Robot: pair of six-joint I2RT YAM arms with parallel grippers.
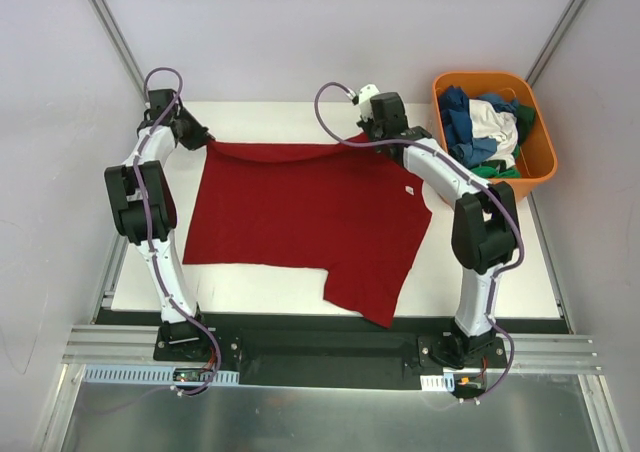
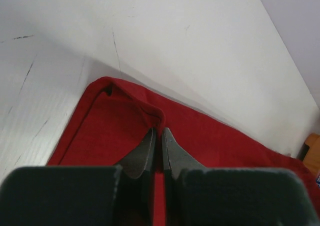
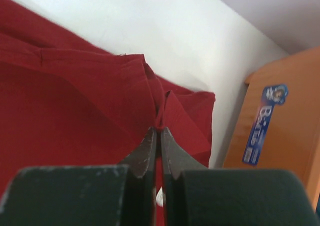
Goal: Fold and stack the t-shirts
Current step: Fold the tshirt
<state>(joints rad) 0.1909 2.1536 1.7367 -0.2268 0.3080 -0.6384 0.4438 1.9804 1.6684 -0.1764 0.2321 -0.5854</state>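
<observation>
Both jaws are clamped on the far corners of the dark red t-shirt [image 1: 300, 217] spread on the desk [image 1: 250, 288], so I'd lift them evenly and keep that edge taut folding it forward.

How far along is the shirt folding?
Barely started. The dark red t-shirt lies spread on the table; the left gripper and right gripper are each shut on its far edge. Nothing is stacked, and the other shirts sit heaped in the orange tub.

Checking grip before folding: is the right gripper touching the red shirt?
Touching: right wrist view shows the right gripper pinching the red shirt between shut jaws.
</observation>
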